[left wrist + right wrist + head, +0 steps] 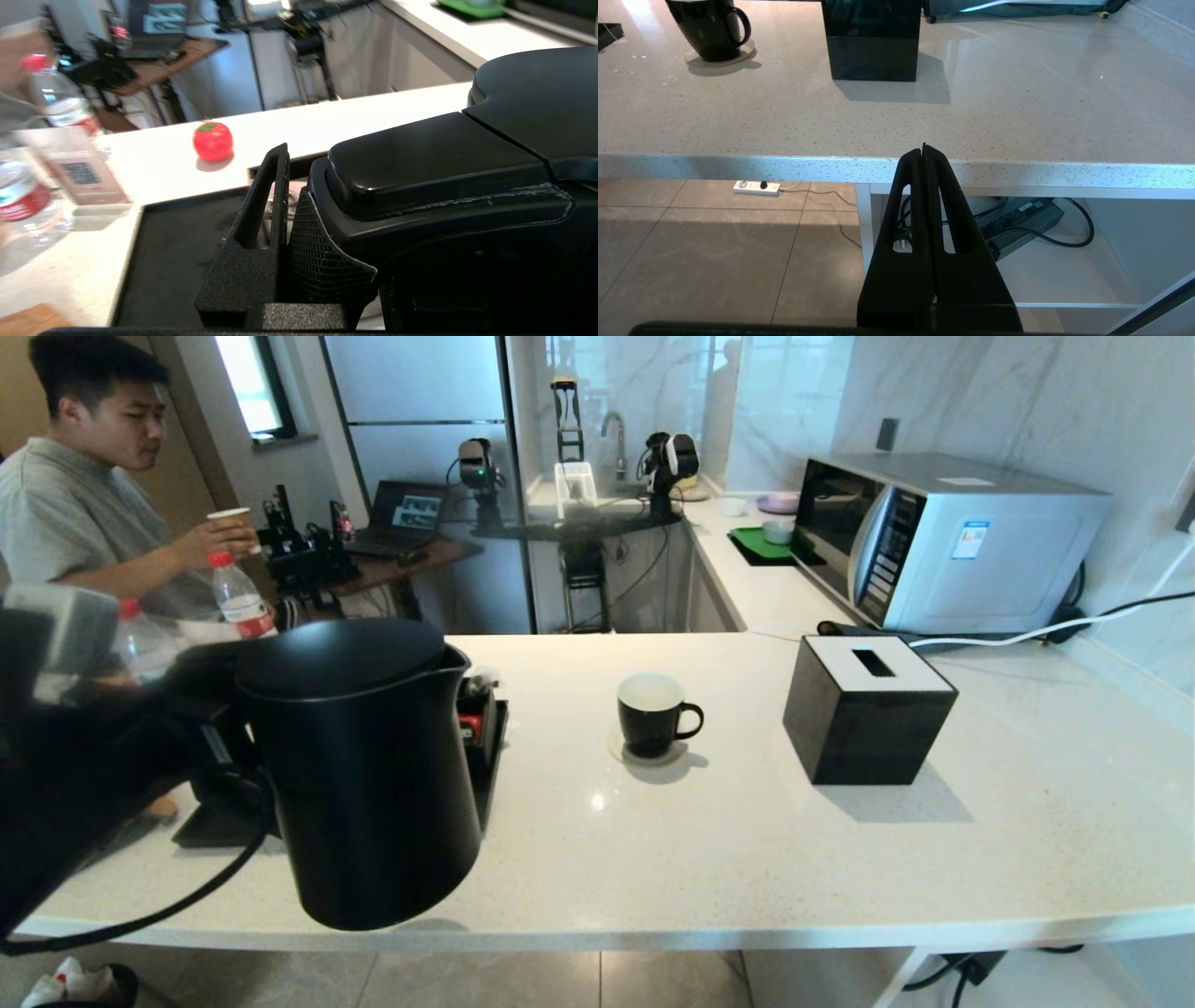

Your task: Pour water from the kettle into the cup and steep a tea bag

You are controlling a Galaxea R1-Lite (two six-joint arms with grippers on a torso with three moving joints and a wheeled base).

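Between the left gripper's [299, 233] clenched fingers [261, 224], the kettle [373, 775] handle; right gripper [924, 154] pinched empty.

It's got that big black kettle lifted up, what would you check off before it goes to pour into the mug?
1. Grip: left gripper clamps the kettle handle. Ok.
2. Lid: closed, kettle upright. Ok.
3. Cup: upright on a coaster, mouth open. Ok.
4. Spout over cup: not ok, the kettle hangs at the counter's near edge, left of the cup.
5. Path: no obstacle between them; tissue box stands beyond the cup. Ok.
6. Tea bag: cannot tell where it is.
Right gripper is shut, parked below the counter edge.
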